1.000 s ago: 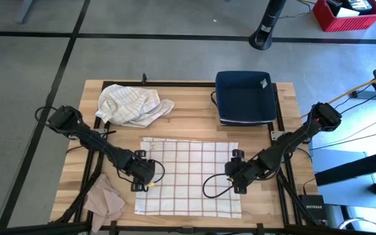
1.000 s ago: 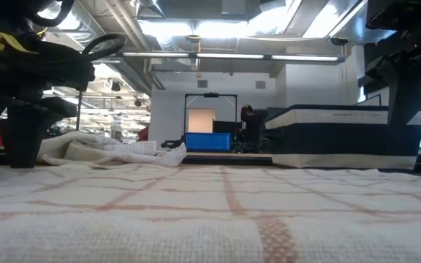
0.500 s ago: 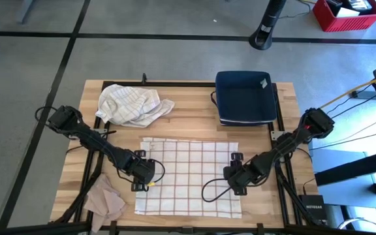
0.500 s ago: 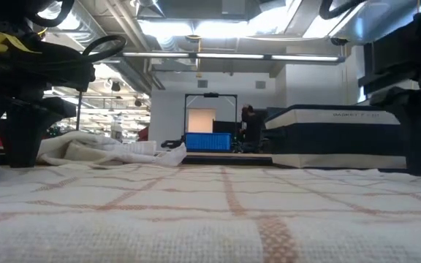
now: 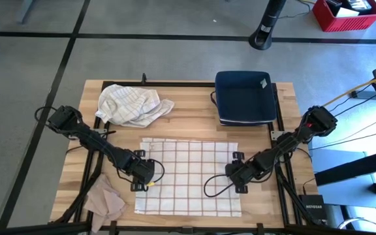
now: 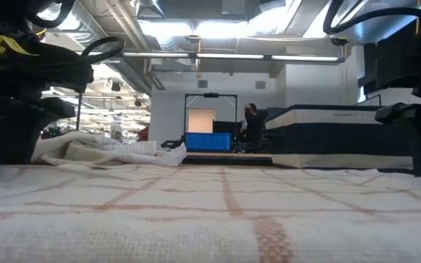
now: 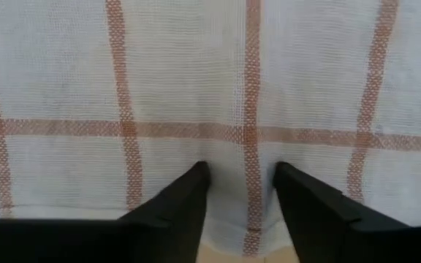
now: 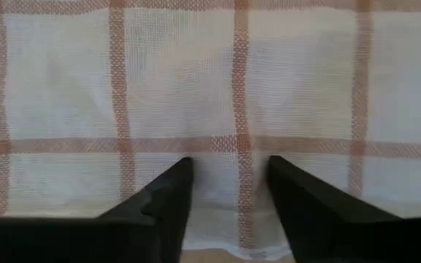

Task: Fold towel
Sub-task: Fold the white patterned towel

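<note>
Checked towel (image 5: pixel 188 176) lay flat on the desk (image 5: pixel 194 117), nearer its front edge. Over the last second both hands had begun closing: left hand (image 7: pixel 241 191) and right hand (image 8: pixel 226 183) each straddled a side hem, fingers still parted, cloth pinching between them. Judged: grasp starting. Crumpled cloth (image 5: pixel 132 104) and blue tray (image 5: pixel 245 96) lay behind, leaving room for the fold.

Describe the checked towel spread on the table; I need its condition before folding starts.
The checked towel is white woven cloth with a thin reddish-brown grid, spread flat and unfolded on the wooden table, near its front edge. The left gripper sits at its left edge and the right gripper at its right edge, each with fingers apart, straddling the cloth at the hem. No fold shows yet.
</note>
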Controlling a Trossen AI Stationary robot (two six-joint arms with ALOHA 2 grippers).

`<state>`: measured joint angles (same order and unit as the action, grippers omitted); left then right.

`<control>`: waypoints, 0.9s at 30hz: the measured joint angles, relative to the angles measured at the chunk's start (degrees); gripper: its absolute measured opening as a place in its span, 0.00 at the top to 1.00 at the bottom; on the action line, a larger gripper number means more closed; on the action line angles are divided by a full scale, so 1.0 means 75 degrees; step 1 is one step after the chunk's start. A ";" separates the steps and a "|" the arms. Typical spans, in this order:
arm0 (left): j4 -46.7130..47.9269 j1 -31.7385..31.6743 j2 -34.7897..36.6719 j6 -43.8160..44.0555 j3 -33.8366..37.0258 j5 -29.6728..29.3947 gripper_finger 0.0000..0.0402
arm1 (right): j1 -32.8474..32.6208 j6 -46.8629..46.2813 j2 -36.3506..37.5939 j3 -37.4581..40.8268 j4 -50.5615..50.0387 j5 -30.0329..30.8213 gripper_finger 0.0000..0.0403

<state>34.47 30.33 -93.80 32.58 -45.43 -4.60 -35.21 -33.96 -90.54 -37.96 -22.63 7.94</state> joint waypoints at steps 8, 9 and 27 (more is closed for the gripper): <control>0.0057 0.0009 0.0000 0.0003 -0.0003 0.0112 0.95 | -0.0002 -0.0005 0.0000 0.0012 -0.0003 -0.0061 0.94; 0.0059 0.0009 0.0000 0.0003 -0.0003 0.0108 0.97 | -0.0002 -0.0002 0.0000 0.0012 -0.0003 -0.0058 0.96; 0.0754 0.0127 0.0275 0.0347 -0.0421 -0.0409 1.00 | -0.0002 0.0223 0.0369 -0.0488 -0.1055 0.0703 0.99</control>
<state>40.13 31.28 -91.74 35.18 -48.59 -7.67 -35.22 -32.29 -87.77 -41.62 -30.55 13.21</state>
